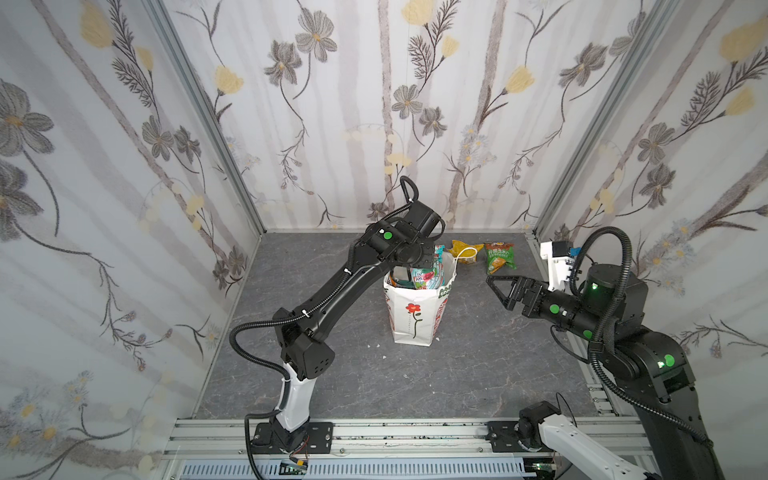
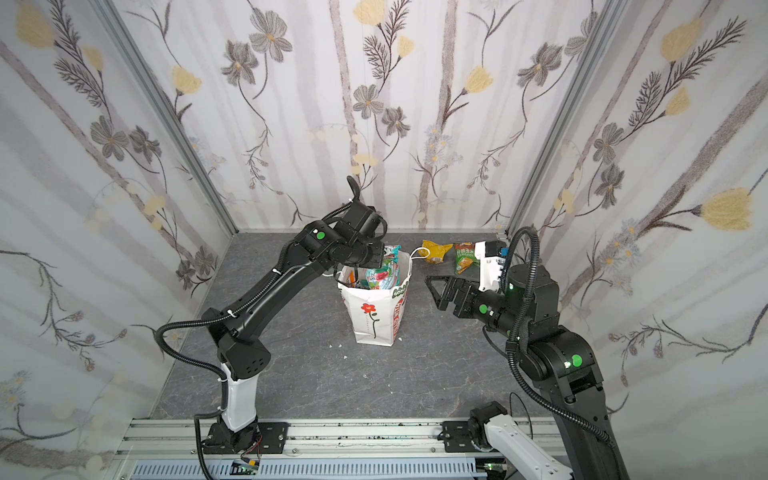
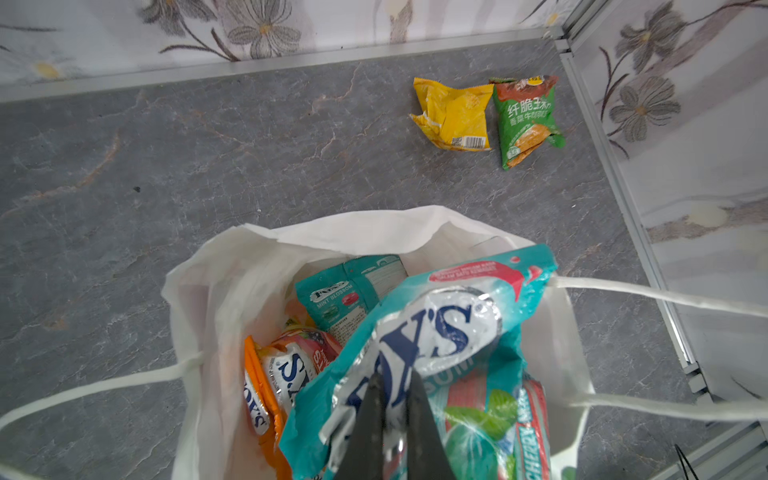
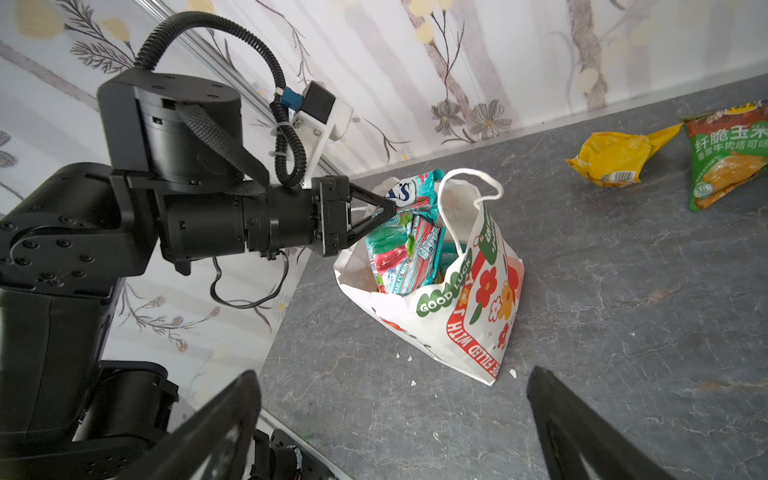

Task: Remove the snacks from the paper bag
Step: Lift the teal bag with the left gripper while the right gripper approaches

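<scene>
Okay, so the left gripper point(image 4: 391, 206) is pinched tight on a big teal packet point(image 3: 457, 332), up near its top edge by the blue lettering. In the left wrist view we can see both fingers point(image 3: 370, 415) squeezed together with the foil caught between them. The packet runs down from the gripper's tips into the paper bag point(image 1: 411, 320). Its upper part pokes over the rim and the rest is down inside. The bag stands upright on the grey table point(image 1: 332, 374), right under the left gripper, mouth open.

Below that gripper, beside the teal packet, we spot more snacks inside the bag: a smaller teal packet point(image 3: 349, 291), a white packet point(image 3: 291, 370) with blue letters, and an orange packet point(image 3: 252, 361) pressed against the bag's wall. One cord handle point(image 4: 469, 178) loops up on the side of the bag away from the gripper.

The right gripper point(image 1: 496, 289) is spread wide with nothing in it, and we see its two fingers point(image 4: 232, 415) far apart in the right wrist view. It hovers off the table, beside the bag but clear of it, tips aimed the bag's way.

Two snacks are already out. A yellow packet point(image 1: 465, 251) and a green-and-red packet point(image 1: 500, 257) lie side by side on the table, off to the side of the right gripper toward the back wall. The green-and-red one is nearer to that gripper. From the left gripper they're beyond the bag, apart from it.
</scene>
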Available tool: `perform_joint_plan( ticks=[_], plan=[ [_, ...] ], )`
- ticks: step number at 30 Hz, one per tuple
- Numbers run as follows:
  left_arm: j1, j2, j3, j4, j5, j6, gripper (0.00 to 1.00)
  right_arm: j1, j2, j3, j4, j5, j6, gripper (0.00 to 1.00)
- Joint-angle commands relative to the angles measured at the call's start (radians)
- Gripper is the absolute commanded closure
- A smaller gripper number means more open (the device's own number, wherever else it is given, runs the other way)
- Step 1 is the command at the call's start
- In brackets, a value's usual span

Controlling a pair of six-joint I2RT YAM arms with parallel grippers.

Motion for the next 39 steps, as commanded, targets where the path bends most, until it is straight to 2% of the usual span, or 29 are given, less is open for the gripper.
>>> perform_joint_plan(
  ticks=[1,6,10,18,24,28,32,37,39],
  plan=[
    [-0.005,-0.014,0.076,-0.029,-0.015,0.033,1.00,-0.001,0.020,0.036,0.091,0.052,0.013,0.01],
    [-0.016,-0.011,0.212,-0.044,-0.018,0.042,1.00,-0.006,0.062,0.080,0.189,0.048,0.053,0.01],
    [-0.021,-0.009,0.299,-0.027,-0.007,0.038,1.00,-0.011,0.093,0.074,0.289,-0.005,0.100,0.01],
    [-0.023,-0.059,0.310,0.088,0.069,0.010,1.00,-0.019,0.151,0.015,0.462,-0.172,0.176,0.01],
    [-0.023,-0.073,0.310,0.168,0.143,-0.031,1.00,-0.021,0.183,-0.054,0.617,-0.277,0.279,0.02],
    [-0.024,-0.080,0.310,0.191,0.148,-0.046,1.00,-0.019,0.197,-0.111,0.735,-0.340,0.364,0.10],
    [-0.024,-0.072,0.308,0.207,0.164,-0.050,1.00,-0.016,0.213,-0.164,0.834,-0.381,0.449,0.23],
    [-0.022,-0.063,0.308,0.219,0.179,-0.070,1.00,-0.014,0.231,-0.160,0.861,-0.358,0.459,0.34],
    [-0.024,-0.062,0.309,0.224,0.180,-0.074,1.00,-0.014,0.240,-0.159,0.878,-0.360,0.466,0.44]
  ],
)
